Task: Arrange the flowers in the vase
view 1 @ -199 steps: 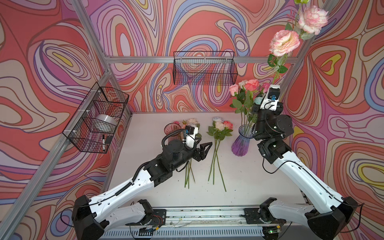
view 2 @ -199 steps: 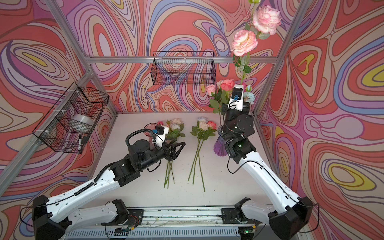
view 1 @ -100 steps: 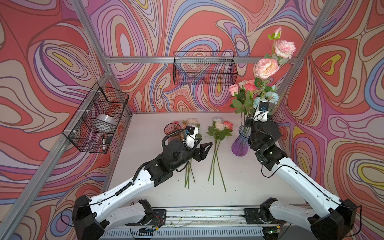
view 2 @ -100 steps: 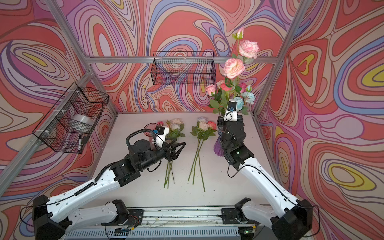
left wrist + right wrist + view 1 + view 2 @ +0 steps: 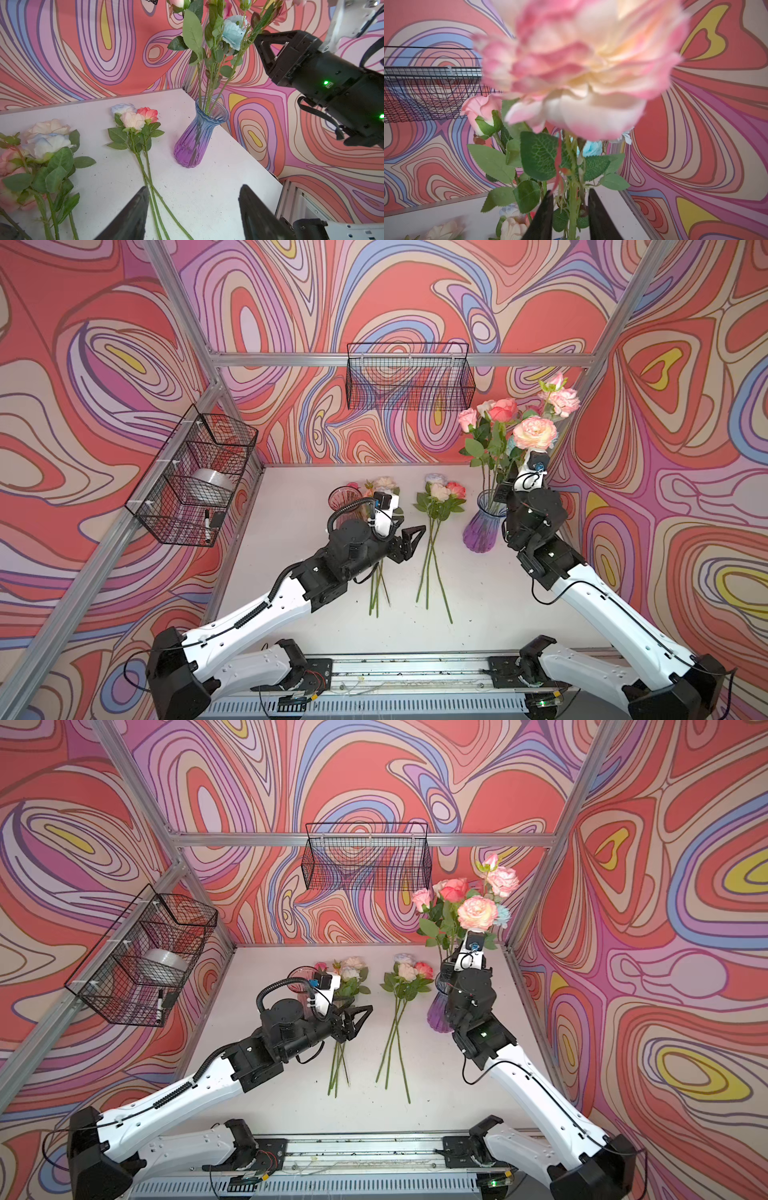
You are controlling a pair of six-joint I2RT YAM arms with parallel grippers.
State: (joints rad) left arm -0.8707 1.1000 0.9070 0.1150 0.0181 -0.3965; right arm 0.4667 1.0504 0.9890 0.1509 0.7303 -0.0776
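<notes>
Left end effector [image 5: 194,188] wide, empty, right end effector [image 5: 570,191] slightly parted round stem [image 5: 572,203] in vase [image 5: 193,143]

The purple vase [image 5: 191,143] on the table [image 5: 218,187] holds upright flowers [image 5: 232,33].

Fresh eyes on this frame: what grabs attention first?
The swirling pink, red and purple walls dominate every view. On the right side of the table, a purple-blue vase holds a tall bouquet of roses, with the right gripper open around one stem above it. A bunch of three roses and a second bunch lie flat mid-table, the open left gripper hovering near them.
</notes>
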